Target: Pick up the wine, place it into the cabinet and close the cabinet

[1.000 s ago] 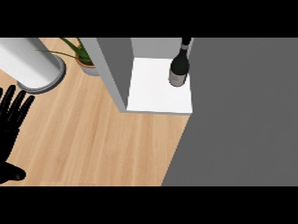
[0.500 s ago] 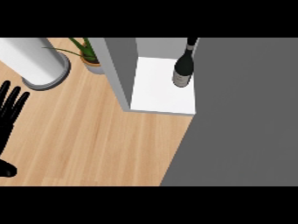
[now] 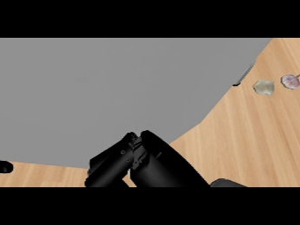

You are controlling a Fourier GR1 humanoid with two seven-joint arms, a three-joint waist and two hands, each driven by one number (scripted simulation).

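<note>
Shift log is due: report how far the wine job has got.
Done, apparently: the placing, since no bottle is in view. In hand: the right robot hand is at the lower edge of the grey cabinet panel, probably the door, given the handle at its edge. Left: shutting it; whether it is closed cannot be told.

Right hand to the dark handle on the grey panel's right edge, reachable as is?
Probably yes: nothing lies between the right hand and the handle, only bare grey panel and wood counter. It's well up and right, so arm extension is the doubt.

Matte black, blocky robot hand [image 3: 141, 161]
</note>
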